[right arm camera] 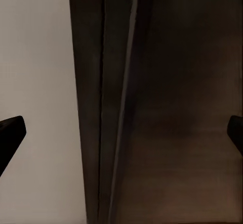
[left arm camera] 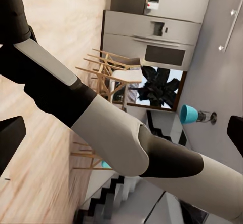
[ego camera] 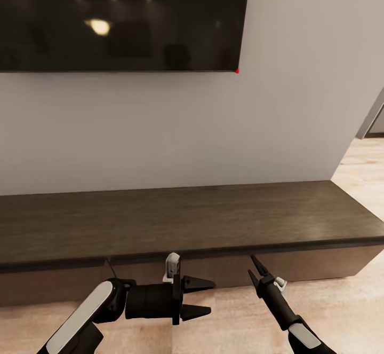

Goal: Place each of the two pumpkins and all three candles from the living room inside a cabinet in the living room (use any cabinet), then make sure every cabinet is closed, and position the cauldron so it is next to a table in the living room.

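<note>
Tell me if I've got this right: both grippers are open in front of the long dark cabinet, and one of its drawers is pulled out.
Not quite. The head view shows the cabinet with every front shut. The left gripper and right gripper are open before it.
</note>
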Tool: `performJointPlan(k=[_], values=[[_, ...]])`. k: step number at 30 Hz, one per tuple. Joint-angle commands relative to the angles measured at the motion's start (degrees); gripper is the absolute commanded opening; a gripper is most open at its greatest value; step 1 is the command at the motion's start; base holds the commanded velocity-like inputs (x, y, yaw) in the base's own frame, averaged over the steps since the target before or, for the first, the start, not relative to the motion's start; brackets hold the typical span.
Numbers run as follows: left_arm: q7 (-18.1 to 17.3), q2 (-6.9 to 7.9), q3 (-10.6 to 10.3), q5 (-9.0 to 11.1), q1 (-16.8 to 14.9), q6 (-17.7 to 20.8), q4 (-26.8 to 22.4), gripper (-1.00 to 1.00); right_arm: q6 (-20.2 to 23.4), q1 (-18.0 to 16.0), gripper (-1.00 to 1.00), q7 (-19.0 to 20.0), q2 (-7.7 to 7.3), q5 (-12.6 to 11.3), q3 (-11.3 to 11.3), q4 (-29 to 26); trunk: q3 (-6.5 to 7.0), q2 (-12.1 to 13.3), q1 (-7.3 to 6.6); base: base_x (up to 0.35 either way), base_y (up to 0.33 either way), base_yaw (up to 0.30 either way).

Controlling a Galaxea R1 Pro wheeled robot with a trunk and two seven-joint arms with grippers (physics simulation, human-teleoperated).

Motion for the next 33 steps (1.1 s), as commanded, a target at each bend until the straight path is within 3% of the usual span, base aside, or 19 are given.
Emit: performJointPlan(k=[1,33], values=[[0.5,0.03,-0.1,0.6,0.0,0.0,0.0,1.00,0.3,0.0,1.00,0.2,-0.05,-0.6,0.4,0.0,-0.28,0.0,0.01,0.000,0.000,0.000],[0.5,0.03,0.0,0.6,0.0,0.0,0.0,1.00,0.3,0.0,1.00,0.3,-0.05,-0.6,0.4,0.0,-0.28,0.0,0.01,0.025,0.000,0.000]])
